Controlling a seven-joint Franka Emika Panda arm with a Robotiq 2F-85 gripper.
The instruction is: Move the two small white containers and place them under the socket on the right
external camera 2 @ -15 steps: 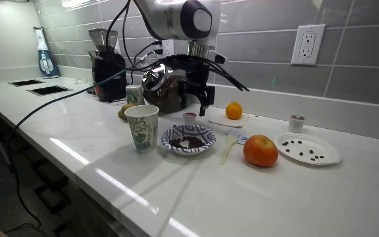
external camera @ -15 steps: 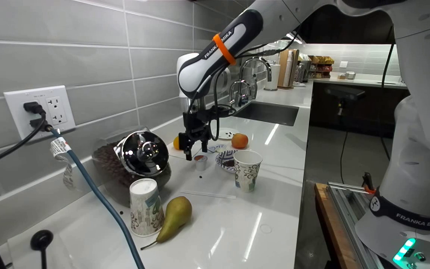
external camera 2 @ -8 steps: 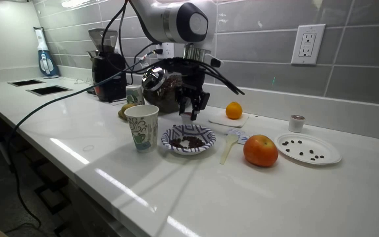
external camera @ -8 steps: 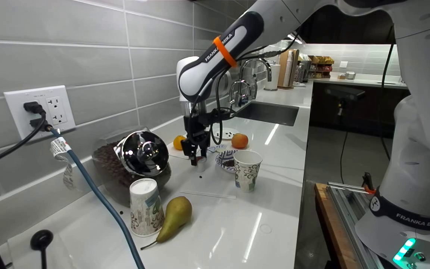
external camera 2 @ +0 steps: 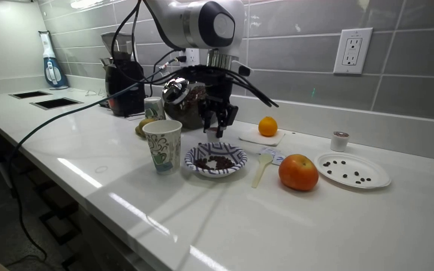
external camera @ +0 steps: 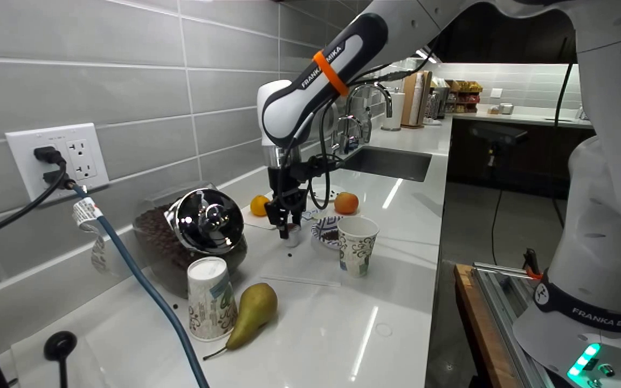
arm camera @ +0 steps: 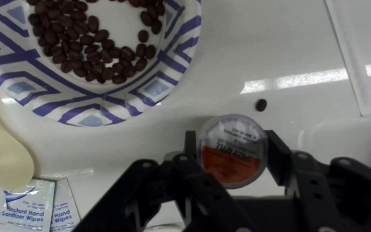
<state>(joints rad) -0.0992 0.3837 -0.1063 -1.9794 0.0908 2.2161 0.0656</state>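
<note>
One small white container (arm camera: pixel 232 161), with an orange-and-white lid, sits between the fingers of my gripper (arm camera: pixel 231 146). Both fingers press against its sides, so the gripper is shut on it. In an exterior view this container (external camera 2: pixel 212 137) appears to rest upright on the counter behind the patterned bowl, its upper part partly covered by the fingers. The second small white container (external camera 2: pixel 340 142), brown-topped, stands upright near the wall behind the white plate. Above it and slightly to its right is the right-hand socket (external camera 2: pixel 353 51), with nothing plugged in.
A bowl of beans (external camera 2: pixel 198 169) and a paper cup (external camera 2: pixel 163 150) stand in front of the gripper. The glass jar (external camera: pixel 154 231) leans near the wall. An orange (external camera 2: pixel 268 126), spoon (external camera 2: pixel 263 167), apple (external camera 2: pixel 298 172) and plate (external camera 2: pixel 375 182) lie toward the second container.
My gripper has come down from above the orange-lidded container and its fingers have shut on it. The container has hardly shifted. Everything else stays put.
</note>
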